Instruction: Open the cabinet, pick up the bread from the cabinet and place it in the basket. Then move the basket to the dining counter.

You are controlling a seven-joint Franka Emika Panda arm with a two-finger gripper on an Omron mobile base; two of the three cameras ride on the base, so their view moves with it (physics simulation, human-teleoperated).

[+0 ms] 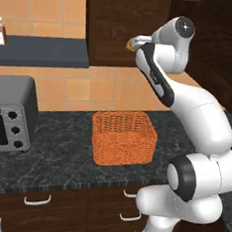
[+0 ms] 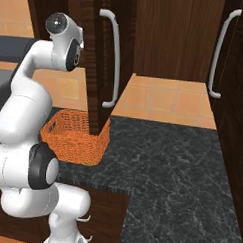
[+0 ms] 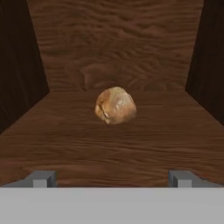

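Spread wide and holding nothing, the gripper (image 3: pixel 112 178) is seen in the hand view with its two finger tips (image 3: pixel 40 178) far apart, aimed into the cabinet (image 3: pixel 113 48). Ahead of them, clear of both tips, the bread (image 3: pixel 115 105) lies on the wooden cabinet floor, midway between the side walls. In the left base view a toaster oven (image 1: pixel 9 112) is seen at the left on the dark speckled countertop (image 1: pixel 59 163), and the basket (image 1: pixel 123 137) stands to its right, below the raised arm. In the right base view the cabinet door (image 2: pixel 104 57) is swung open, its silver bar handle (image 2: pixel 115 58) standing upright above the basket.
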